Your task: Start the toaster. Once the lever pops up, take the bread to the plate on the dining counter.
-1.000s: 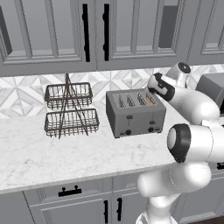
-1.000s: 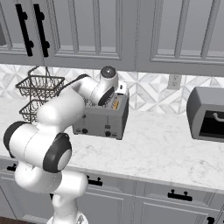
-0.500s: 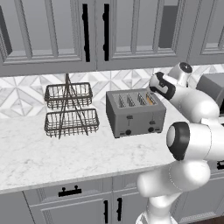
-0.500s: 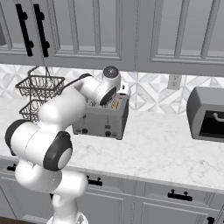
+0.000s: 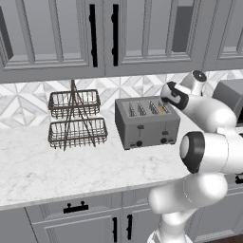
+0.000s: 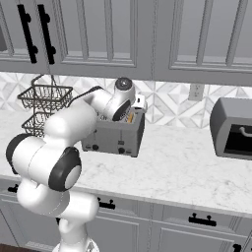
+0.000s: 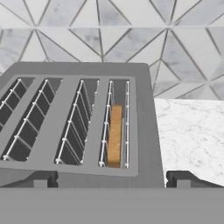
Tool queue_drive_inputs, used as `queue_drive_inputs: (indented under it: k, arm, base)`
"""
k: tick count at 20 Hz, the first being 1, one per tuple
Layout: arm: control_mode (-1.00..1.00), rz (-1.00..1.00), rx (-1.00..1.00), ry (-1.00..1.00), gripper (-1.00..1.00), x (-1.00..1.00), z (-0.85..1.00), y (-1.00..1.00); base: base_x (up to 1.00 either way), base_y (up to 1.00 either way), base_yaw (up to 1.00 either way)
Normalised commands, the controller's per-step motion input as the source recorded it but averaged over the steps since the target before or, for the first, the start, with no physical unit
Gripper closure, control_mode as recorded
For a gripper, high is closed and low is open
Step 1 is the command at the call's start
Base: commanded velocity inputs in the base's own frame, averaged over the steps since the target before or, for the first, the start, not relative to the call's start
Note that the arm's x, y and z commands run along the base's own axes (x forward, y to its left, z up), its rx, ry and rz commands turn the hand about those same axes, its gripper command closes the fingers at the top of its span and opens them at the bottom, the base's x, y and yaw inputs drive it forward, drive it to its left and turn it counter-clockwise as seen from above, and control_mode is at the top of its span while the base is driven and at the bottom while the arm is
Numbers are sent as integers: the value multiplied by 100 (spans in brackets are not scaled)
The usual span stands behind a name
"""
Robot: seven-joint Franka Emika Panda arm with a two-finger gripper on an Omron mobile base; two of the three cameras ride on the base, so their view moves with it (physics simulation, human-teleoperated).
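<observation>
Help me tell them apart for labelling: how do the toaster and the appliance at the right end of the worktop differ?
The toaster is a boxy, lighter grey, with slots on top and knobs in front; the appliance is darker, rounded, with a front opening. The toaster stands nearer the wire basket. Both sit on the marble worktop.

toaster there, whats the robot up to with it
The arm reaches over the toaster on the marble worktop, with its open gripper just above the slots. The bread sits down in the slot at the arm's end of the toaster; the other three are empty. Nothing is held. A wire basket rack stands to one side of the toaster, a darker grey appliance to the other.
</observation>
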Motion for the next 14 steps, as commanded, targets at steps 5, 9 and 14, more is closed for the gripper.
queue_drive_inputs:
  k: [5,9,14]
  arm:
    - [-100,0,-2,0,-100,0,-16,0]
    - [-100,0,0,0,-100,0,-7,0]
    - [-100,0,0,0,-100,3,-1,0]
  base:
    - [0,0,0]
    - [0,0,0]
    - [0,0,0]
